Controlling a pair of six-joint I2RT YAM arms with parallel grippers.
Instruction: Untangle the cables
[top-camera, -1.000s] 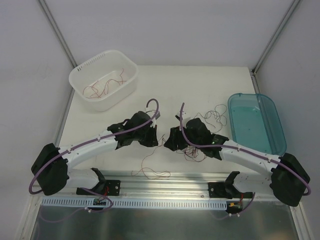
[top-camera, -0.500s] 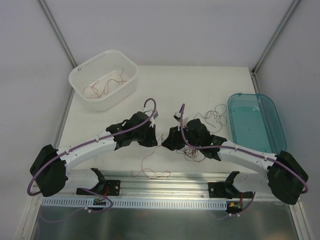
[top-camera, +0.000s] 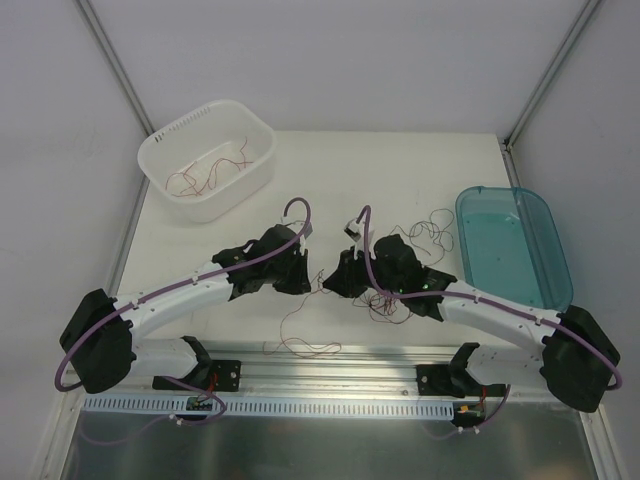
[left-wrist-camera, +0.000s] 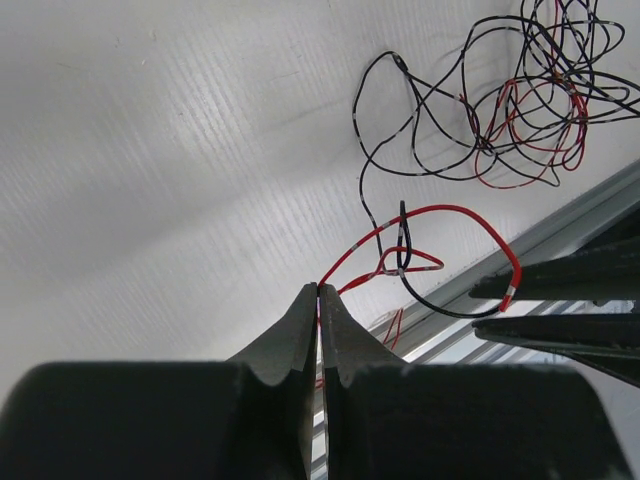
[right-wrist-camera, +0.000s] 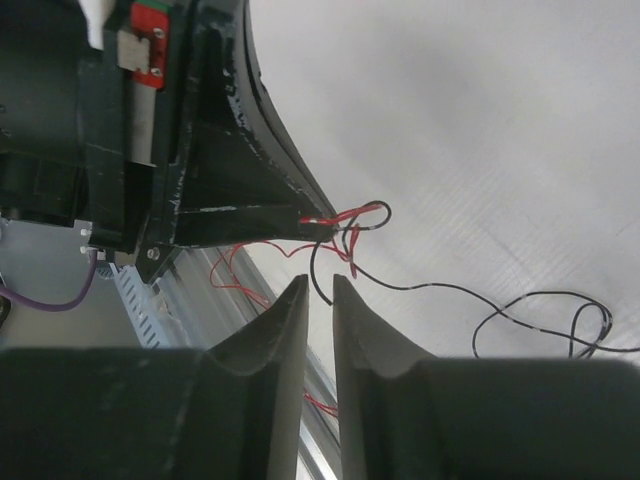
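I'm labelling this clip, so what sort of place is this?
Probably a robotics lab test cell: a left arm and right arm fixed to a metal rail at a white table, plain white walls enclosing it, and a white basket and teal tray beside thin cables.

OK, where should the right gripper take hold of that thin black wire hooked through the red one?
Probably pinch the thin black wire just below its hook through the thin red wire, where it runs alone, coming from the side opposite the left gripper that clamps the red.
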